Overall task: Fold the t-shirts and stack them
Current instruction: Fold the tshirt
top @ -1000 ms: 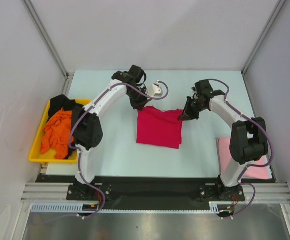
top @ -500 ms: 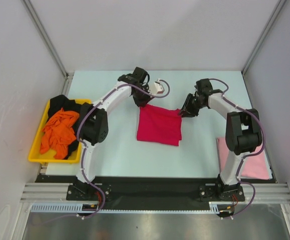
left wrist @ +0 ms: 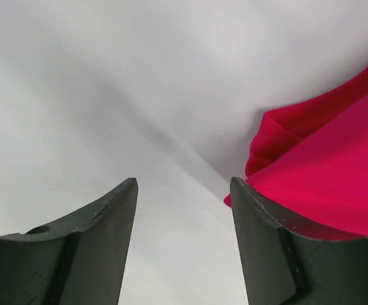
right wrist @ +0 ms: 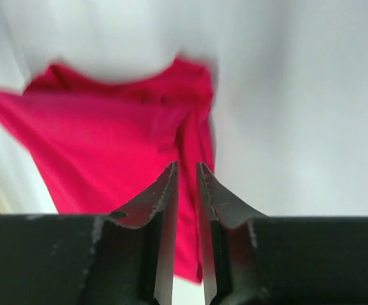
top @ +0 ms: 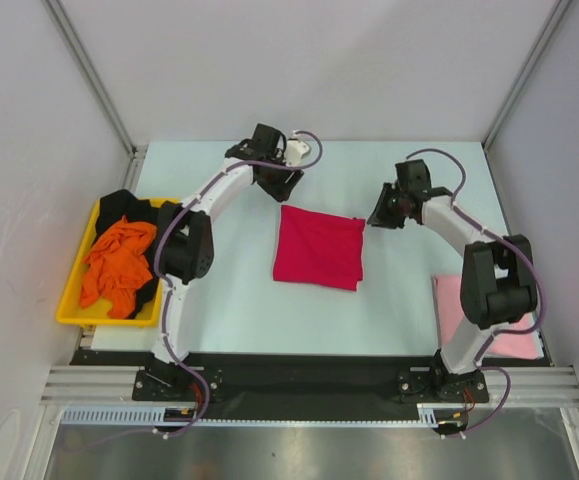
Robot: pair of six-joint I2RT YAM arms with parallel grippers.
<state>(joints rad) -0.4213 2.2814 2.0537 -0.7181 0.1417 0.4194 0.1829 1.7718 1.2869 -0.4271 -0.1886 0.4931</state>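
Observation:
The crimson red t-shirt lies folded flat in the middle of the table, also seen in the left wrist view and the right wrist view. My left gripper hangs just beyond its far left corner, open, nothing between the fingers. My right gripper is off the far right corner, open by a narrow slit and holding nothing. The orange t-shirt and the black t-shirt lie crumpled in the tray. The pale pink t-shirt lies flat at the near right.
A yellow plastic tray stands at the table's left edge. Grey walls and metal posts close in the table at the back and sides. The right arm's base partly covers the pink shirt.
Both grippers have let go of the red shirt's far corners and drawn back from it. The left jaws opened wide. The shirt has settled flat.

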